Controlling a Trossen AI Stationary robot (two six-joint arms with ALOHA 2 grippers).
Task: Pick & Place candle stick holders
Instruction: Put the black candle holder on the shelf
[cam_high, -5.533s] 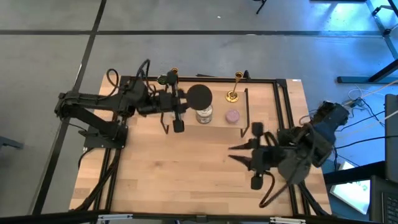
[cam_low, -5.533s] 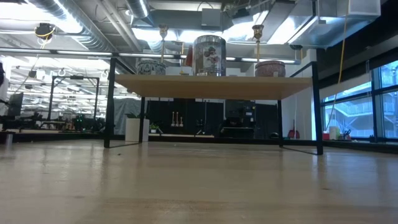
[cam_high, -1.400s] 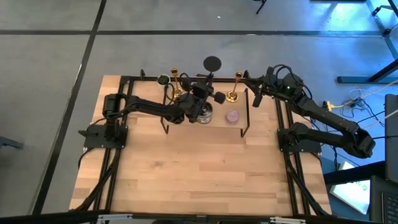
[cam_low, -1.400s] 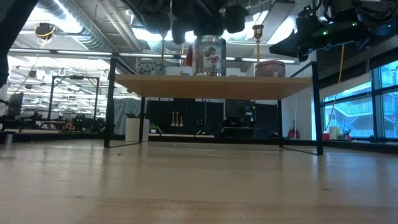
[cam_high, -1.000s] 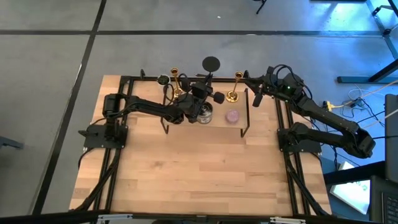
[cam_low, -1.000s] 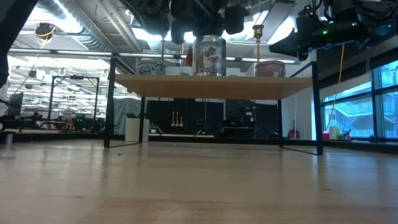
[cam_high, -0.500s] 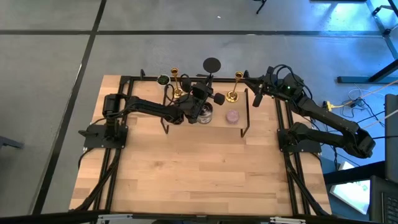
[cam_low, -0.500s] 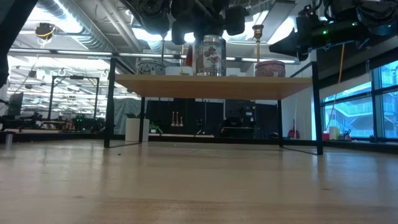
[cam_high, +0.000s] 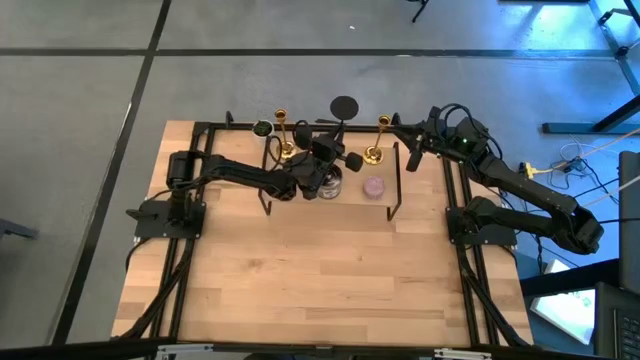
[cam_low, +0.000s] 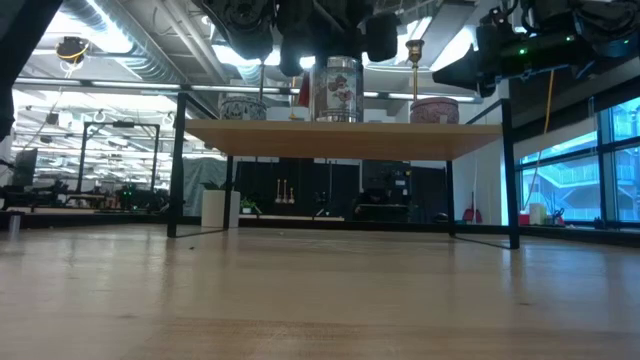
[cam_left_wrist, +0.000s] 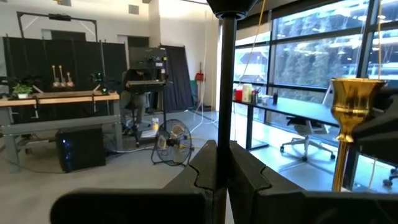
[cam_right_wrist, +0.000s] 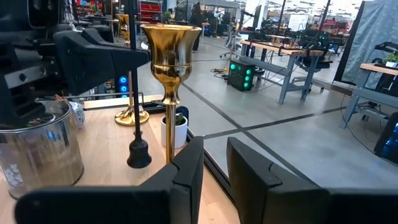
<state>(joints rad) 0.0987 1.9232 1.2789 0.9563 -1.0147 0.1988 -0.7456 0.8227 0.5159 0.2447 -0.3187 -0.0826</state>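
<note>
Two gold candle stick holders stand on the raised shelf (cam_low: 350, 138) at the worktop's far edge, one (cam_high: 283, 135) near the shelf's left end and one (cam_right_wrist: 166, 62) toward its right end. Neither has moved over the last seconds. The right gripper (cam_right_wrist: 214, 149) has held steady for a second, fingers a narrow gap apart, with the right holder's stem just ahead and not yet between them. The left gripper (cam_left_wrist: 217, 152), above the silver tin (cam_right_wrist: 37, 146), stays clamped on a black slim-stemmed stand (cam_left_wrist: 224, 81), whose disc top has drifted slightly rightward. Pick likely not started.
</note>
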